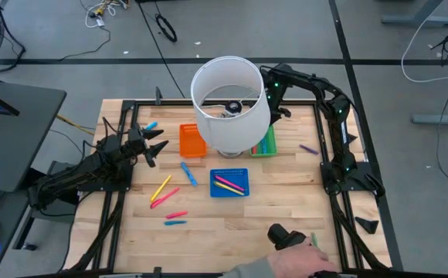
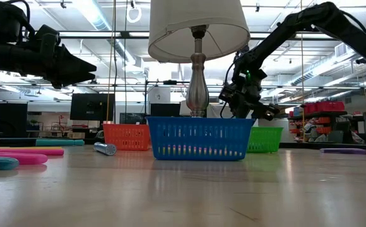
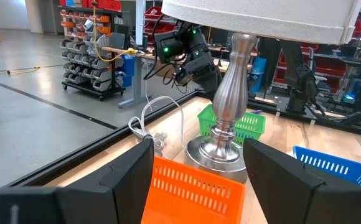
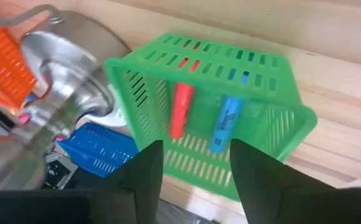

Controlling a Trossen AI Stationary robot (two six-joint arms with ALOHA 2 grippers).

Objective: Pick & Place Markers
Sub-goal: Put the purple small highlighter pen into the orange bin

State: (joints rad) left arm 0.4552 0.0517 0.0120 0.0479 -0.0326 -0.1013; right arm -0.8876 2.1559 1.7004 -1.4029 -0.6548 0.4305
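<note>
Several markers lie loose on the wooden table's left half: a blue one [image 1: 188, 173], a yellow one [image 1: 161, 188], a pink one [image 1: 164, 198], a red one [image 1: 176, 214]. A purple one [image 1: 308, 149] lies at the right. The blue tray [image 1: 229, 182] holds pink and yellow markers. In the green tray [image 4: 230, 93] lie a red marker [image 4: 180, 111] and a blue marker [image 4: 225, 124]. My right gripper [image 4: 196, 168] hangs open above the green tray's edge, slanting down, with nothing between its fingers. My left gripper [image 3: 199, 180] waits open at the table's left, level, facing the orange tray [image 1: 192, 140].
A table lamp with a white shade [image 1: 230, 100] and a silver foot [image 3: 221, 146] stands between the orange and green trays, partly hiding my right gripper from above. A person's hand with a dark object [image 1: 290, 239] reaches in at the near edge.
</note>
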